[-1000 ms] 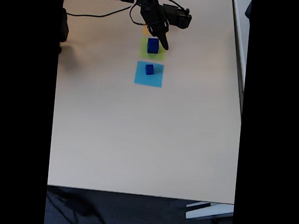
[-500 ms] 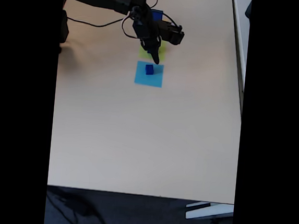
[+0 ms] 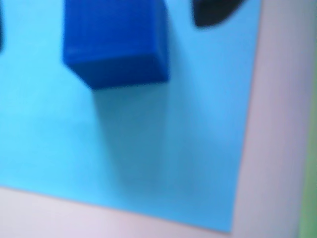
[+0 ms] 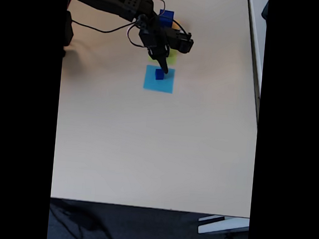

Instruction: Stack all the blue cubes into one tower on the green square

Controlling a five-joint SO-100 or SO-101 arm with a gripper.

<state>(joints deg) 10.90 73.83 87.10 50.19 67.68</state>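
The tool (image 4: 160, 67) hung just over the small blue cube (image 4: 160, 74), which sat on the light-blue square (image 4: 158, 80) on the table (image 4: 146, 146). From the fixed view I could not tell how far its jaws stood apart. In the wrist view the same cube (image 3: 116, 42) showed between two dark fingertips (image 3: 213, 12) at the upper edges, with clear gaps on each side, so I judged the tool open and holding nothing.

As for the stacking, the green square (image 4: 171, 55) lay just behind the light-blue one, mostly covered by the arm (image 4: 119, 1), and what stood on it was hidden. A dark blue block (image 4: 166, 18) showed behind the arm, though whether it rested on the green square I could not say. The small cube clearly remained to be lifted and carried over.

The wrist view gave the cube's sharp edge and shadow close up, but blurred; the fixed view alone gave the layout of squares.
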